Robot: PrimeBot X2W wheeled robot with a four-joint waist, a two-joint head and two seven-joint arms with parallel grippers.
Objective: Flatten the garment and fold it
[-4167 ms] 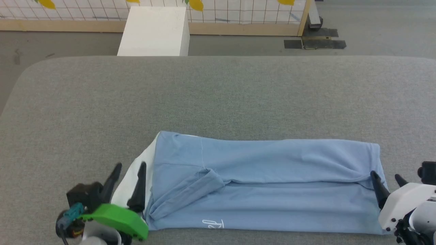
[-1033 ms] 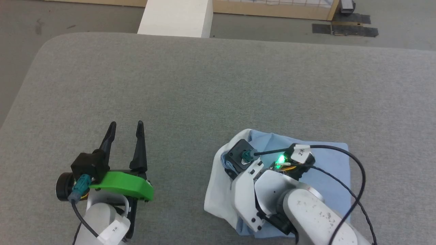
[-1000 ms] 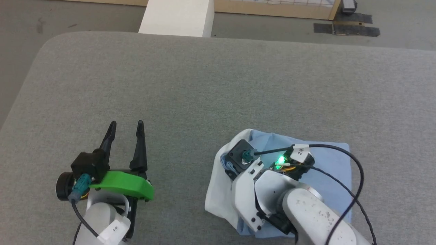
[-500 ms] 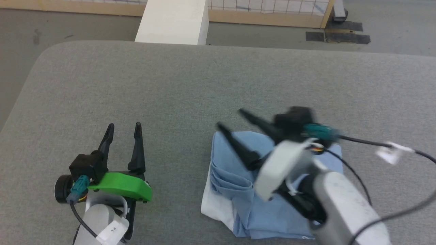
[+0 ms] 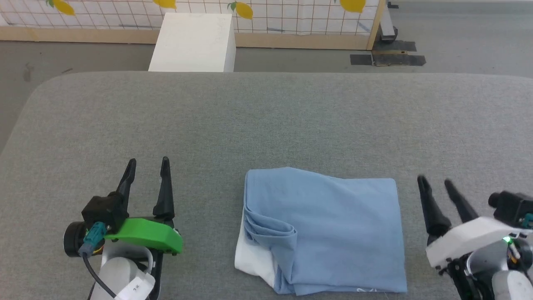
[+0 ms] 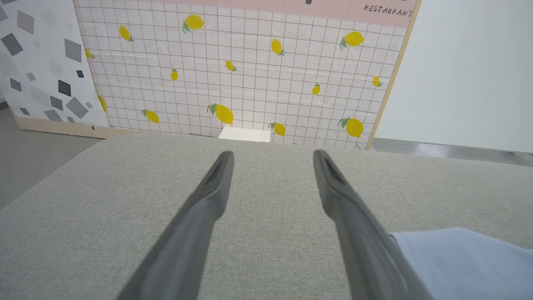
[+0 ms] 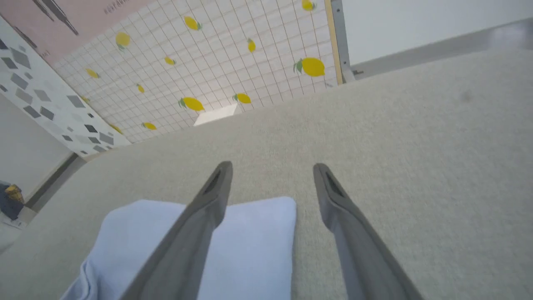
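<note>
Two sets of jaws stand spread wide and empty. The left gripper (image 5: 148, 160) hangs over bare grey cloth well to the left of the shirt (image 5: 333, 225). The right gripper (image 5: 434, 180) sits near the shirt's right edge, gripping nothing. The shirt lies between them at the near middle of the padded table (image 5: 266, 116), folded into a compact, roughly square stack. Its right and far edges look neat. Along the left edge a loose roll of blue fabric bulges, and a white inner layer pokes out at the near left corner. Folding looks all but finished, so the step in hand is probably the final tidy or a check. Any further move would likely fall to the right gripper: reach in to the stack's right edge and work it without dragging the stack askew.
</note>
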